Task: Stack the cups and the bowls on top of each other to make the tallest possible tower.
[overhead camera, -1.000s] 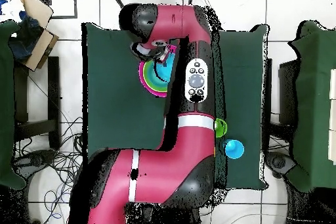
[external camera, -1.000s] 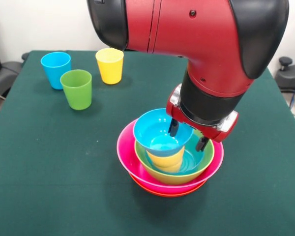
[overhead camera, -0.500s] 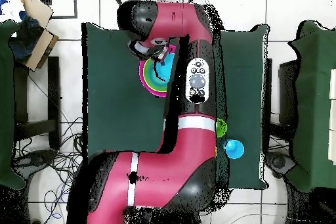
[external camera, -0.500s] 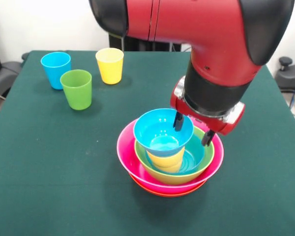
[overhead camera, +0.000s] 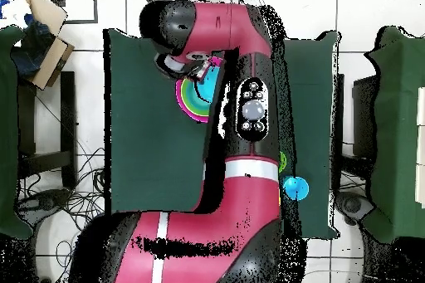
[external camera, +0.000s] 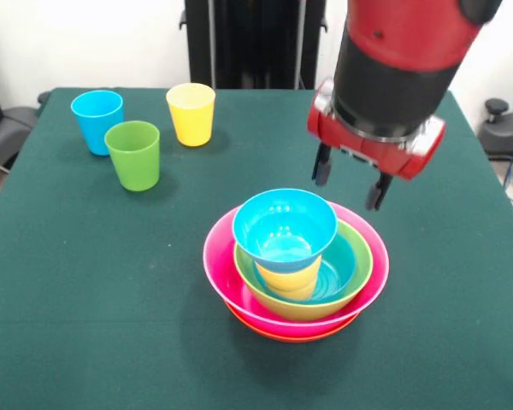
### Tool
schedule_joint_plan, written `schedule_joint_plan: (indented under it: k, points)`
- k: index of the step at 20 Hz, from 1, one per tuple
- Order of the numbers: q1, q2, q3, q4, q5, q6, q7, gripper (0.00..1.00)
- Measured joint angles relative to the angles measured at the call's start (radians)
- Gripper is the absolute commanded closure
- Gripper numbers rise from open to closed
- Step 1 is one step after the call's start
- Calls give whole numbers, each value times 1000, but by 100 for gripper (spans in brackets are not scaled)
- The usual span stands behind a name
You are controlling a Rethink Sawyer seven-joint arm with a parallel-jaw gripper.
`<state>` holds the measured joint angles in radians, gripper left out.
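On the green desk (external camera: 85,282), the tower (external camera: 295,265) stands front of centre: a small blue bowl (external camera: 284,226) atop a yellow-orange cup (external camera: 288,277), nested in lime green, pink and orange bowls. The front view alone shows the yellow cup (external camera: 191,114) and the whole stack; overhead, the arm (overhead camera: 249,122) covers much. The hand (external camera: 350,183) hangs above the tower's far right rim, fingers apart, holding nothing.

Below the red-and-black end effector (external camera: 350,185), a blue bowl (external camera: 284,227) tops yellow-orange, lime, pink and orange layers. Blue (external camera: 97,120), green (external camera: 133,154) and yellow (external camera: 191,113) cups dot the dark green desk (external camera: 77,282).
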<state>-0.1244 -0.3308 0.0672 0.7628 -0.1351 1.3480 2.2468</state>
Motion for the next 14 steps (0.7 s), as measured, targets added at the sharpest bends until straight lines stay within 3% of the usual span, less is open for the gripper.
schedule_joint_plan:
  k: [7,14]
  points:
    - [-1,-108,-10,140,1,-105,0,0]
    - [-35,-240,-9,375,5,-300,0,0]
